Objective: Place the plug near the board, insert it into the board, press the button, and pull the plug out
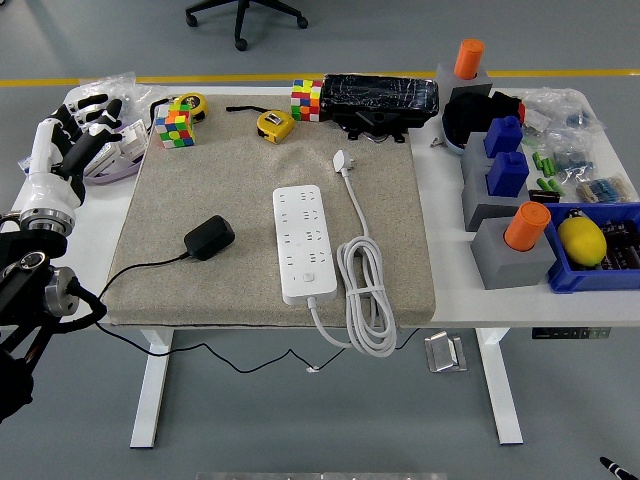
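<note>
Beige mat point(230, 220) on white table point(450, 290) — grey floor; left hand point(62, 150) released.

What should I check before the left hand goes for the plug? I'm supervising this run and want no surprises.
1. Black plug lies free on the beige mat, nothing on it: ok.
2. White power strip lies flat on the mat, sockets face up, none occupied: ok.
3. Left hand holds nothing, fingers relaxed: ok.
4. Left hand near the plug: not ok, it hovers at the table's left edge.
5. Plug's black cable trails off the mat's left side toward the arm; snag risk: cannot tell.
</note>
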